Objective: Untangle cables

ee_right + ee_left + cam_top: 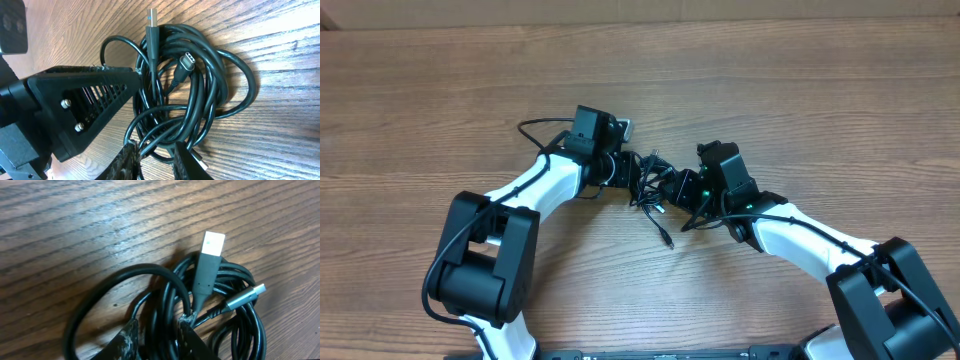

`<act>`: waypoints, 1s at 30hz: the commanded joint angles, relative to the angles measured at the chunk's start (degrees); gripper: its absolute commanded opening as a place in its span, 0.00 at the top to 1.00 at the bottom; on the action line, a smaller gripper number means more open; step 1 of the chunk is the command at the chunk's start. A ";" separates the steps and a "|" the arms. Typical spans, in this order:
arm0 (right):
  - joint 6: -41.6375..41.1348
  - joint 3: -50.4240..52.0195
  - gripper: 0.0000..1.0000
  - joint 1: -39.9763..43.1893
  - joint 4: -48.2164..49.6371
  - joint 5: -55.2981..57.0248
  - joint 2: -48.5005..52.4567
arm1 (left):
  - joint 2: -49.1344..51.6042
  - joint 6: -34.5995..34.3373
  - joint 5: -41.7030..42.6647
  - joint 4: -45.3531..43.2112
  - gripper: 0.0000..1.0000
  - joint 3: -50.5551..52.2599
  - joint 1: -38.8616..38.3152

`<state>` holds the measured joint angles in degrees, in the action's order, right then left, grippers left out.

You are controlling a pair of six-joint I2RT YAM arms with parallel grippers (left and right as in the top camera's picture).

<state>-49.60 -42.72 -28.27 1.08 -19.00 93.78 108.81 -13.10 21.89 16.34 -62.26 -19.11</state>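
Note:
The cables (648, 185) are one knot of thin black cords lying on the table between my two arms. My left gripper (628, 172) comes at the knot from the left, and its fingertips (157, 325) are part open around several strands. A grey plug with a white tip (212, 245) and a silver-tipped plug (247, 294) lie just beyond them. My right gripper (672, 188) comes from the right, and its fingertips (155, 147) are part open at strands at the near edge of the coil (200, 90). One loose end (667, 240) trails toward the front.
The wooden table (800, 90) lies bare around the tangle. The left gripper's black ribbed finger (85, 105) shows large in the right wrist view, close beside the coil. A thicker black robot cable (535, 127) loops behind the left arm.

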 commanded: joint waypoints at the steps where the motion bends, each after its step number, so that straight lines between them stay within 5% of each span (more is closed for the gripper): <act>1: 0.11 -0.81 0.78 -0.35 0.37 0.98 0.15 | 0.61 1.53 -1.62 0.09 0.72 -0.72 -1.36; 13: 0.09 -0.81 0.78 -0.35 0.39 0.94 0.15 | 0.63 1.29 -10.54 0.57 0.80 -0.72 -3.04; 16: 0.09 -0.81 0.70 -0.33 1.70 -1.38 0.15 | 0.63 1.27 -11.15 0.55 0.96 -0.72 -3.02; 22: 3.13 -0.81 0.61 -0.20 3.32 -5.35 0.11 | 0.63 1.27 -9.81 0.50 0.96 -0.81 -2.97; 25: 6.80 -0.87 0.67 0.46 8.46 -12.87 0.07 | 0.57 1.42 -9.79 0.52 0.96 -0.92 -2.97; 30: -0.07 -1.09 0.85 3.54 16.50 -14.08 -0.13 | -0.22 10.32 -1.25 0.50 0.96 -1.36 -2.64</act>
<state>-46.52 -42.87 -27.03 16.16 -30.79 93.82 108.81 -9.78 14.68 16.69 -62.33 -21.74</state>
